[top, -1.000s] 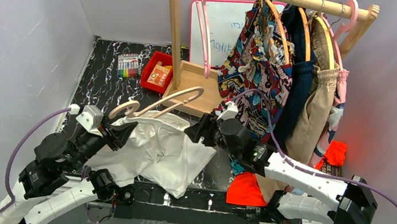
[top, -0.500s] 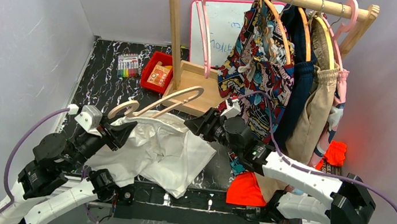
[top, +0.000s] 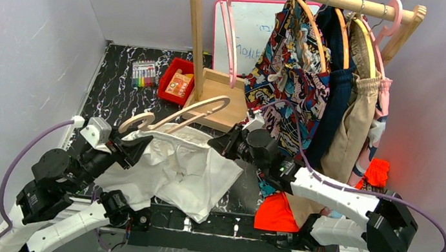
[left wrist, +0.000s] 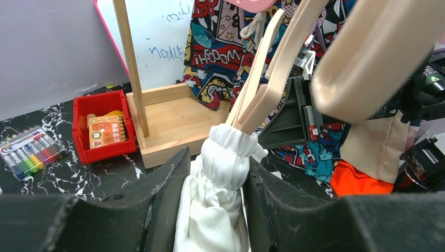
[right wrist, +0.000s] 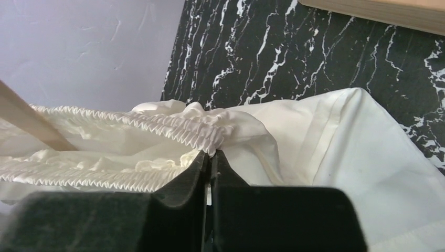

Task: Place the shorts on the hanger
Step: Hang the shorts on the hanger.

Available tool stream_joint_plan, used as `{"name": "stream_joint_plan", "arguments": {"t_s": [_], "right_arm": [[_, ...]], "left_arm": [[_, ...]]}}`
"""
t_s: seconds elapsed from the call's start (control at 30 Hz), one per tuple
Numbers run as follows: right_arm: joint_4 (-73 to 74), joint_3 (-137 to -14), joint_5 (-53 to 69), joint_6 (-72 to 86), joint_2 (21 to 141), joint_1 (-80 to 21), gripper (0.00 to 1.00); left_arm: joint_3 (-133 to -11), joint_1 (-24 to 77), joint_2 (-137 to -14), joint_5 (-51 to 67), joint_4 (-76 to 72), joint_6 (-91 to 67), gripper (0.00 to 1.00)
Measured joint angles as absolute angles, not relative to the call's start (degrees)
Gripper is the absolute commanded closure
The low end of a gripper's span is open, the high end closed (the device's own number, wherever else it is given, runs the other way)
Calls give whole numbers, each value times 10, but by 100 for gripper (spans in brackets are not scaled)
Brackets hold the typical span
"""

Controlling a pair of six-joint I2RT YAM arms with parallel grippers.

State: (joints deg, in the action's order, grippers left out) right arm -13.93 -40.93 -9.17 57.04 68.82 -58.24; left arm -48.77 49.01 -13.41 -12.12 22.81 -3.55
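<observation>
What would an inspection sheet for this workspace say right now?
Surface: black marbled table, partly covered by cloth.
Job's things: shorts lie spread at the near edge; one end of the hanger is inside their waistband.
Clutter: marker pack, red bin, orange cloth.
Grippers: left gripper shut on the bunched waistband; right gripper pinching the waistband edge.
Cables: purple cables loop off both arms.
Surroundings: wooden rack with hung garments, whiteboard, grey walls.

Red bin [top: 177, 82] beside markers [top: 143, 74], near wooden rack [top: 196, 31].
</observation>
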Motion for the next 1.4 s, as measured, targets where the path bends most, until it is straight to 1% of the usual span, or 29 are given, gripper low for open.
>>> {"name": "stream_joint_plan", "arguments": {"t_s": [0.03,0.13,0.3,0.4,0.53,0.7,0.83,1.03,1.27,1.33,1.4], "right_arm": [[-139,-412,-90,563,687,-582,100],[-128,-428,-90,528,673,-582,100],[-72,-518,-106,428,620,-582,100],[-56,-565,-121,383,584,-582,100],[-41,-564,-150,355,539,-582,100],[8,-484,-199,351,518,-582,100],[63,-447,-220,349,518,-582,100],[79,-452,-237,335,495,-582,100],[115,-582,-263,258,499,-582,100],[103,-594,-267,250,489,-582,100],[102,-580,-269,253,481,-582,100]], "left_arm": [[-492,490,-137,-119,228,-34,100],[-520,490,-154,-111,234,-27,100],[-607,490,-190,-90,229,-19,100],[-625,490,-185,-70,213,-21,100],[-591,490,-166,-47,191,-32,100],[-465,490,-141,-41,184,-64,100],[-420,490,-141,-42,185,-79,100],[-430,490,-159,-45,160,-76,100],[-518,490,-239,-38,145,-51,100],[-520,490,-237,-37,134,-48,100],[-506,490,-223,-36,130,-50,100]]}}
